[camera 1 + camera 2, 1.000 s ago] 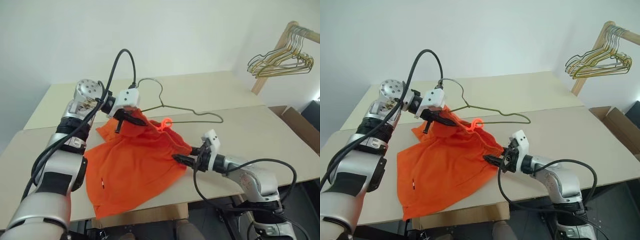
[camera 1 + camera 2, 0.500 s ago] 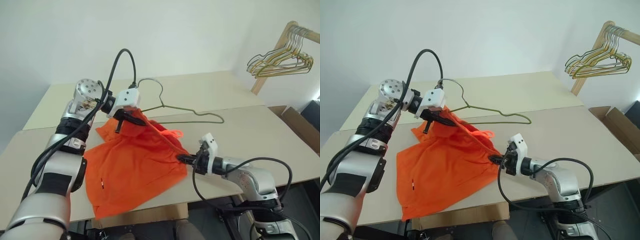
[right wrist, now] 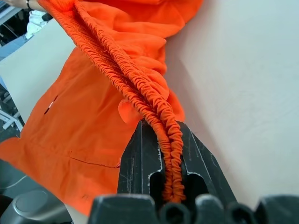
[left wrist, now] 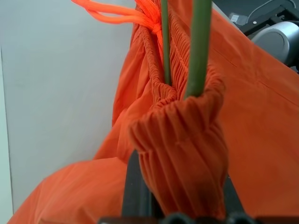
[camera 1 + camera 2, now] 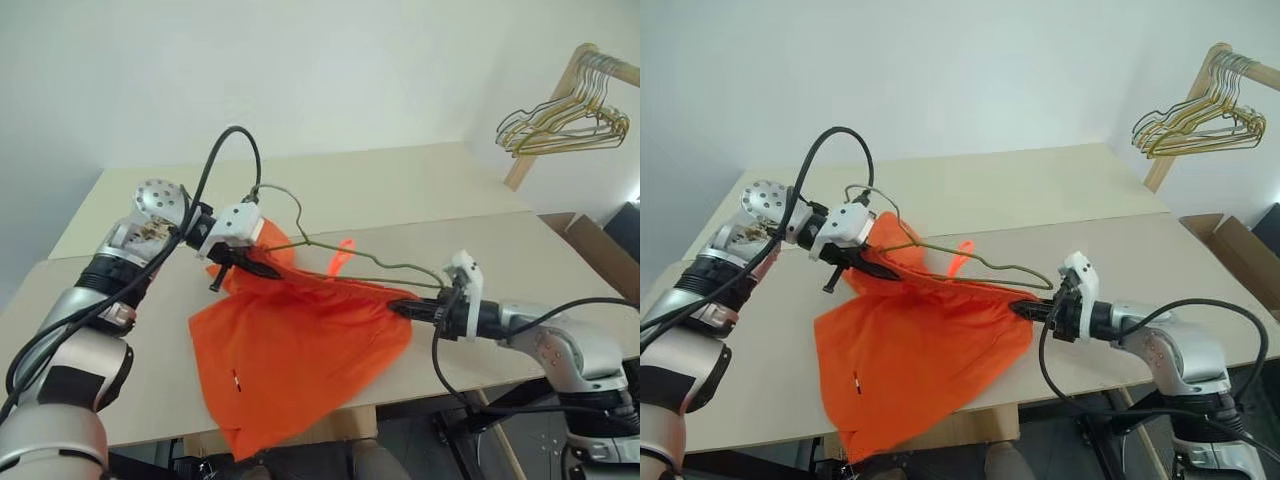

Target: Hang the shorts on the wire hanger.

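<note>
The orange shorts [image 5: 300, 350] are stretched taut by the waistband between both grippers, above the front table [image 5: 560, 270]. Their lower part hangs over the table's front edge. My left gripper [image 5: 248, 264] is shut on one bunched end of the waistband [image 4: 180, 154] together with the thin wire hanger [image 5: 992, 263]. The hanger's wire [image 4: 200, 46] runs into the fabric there, and its hook rises above that gripper. My right gripper [image 5: 402, 307] is shut on the other end, the gathered elastic [image 3: 161, 121] pinched between its fingers [image 3: 138, 158]. An orange loop [image 5: 340, 255] sticks up mid-waistband.
A bunch of gold and green hangers [image 5: 560, 118] hangs on a wooden rail at the far right. An open cardboard box [image 5: 592, 248] sits beyond the table's right end. A second table [image 5: 420, 180] stands behind the first, against the white wall.
My right gripper shut on the waistband and pulled it to the right. My left gripper drew back and left with hanger and shorts. The shorts went taut and now hang over the edge.
</note>
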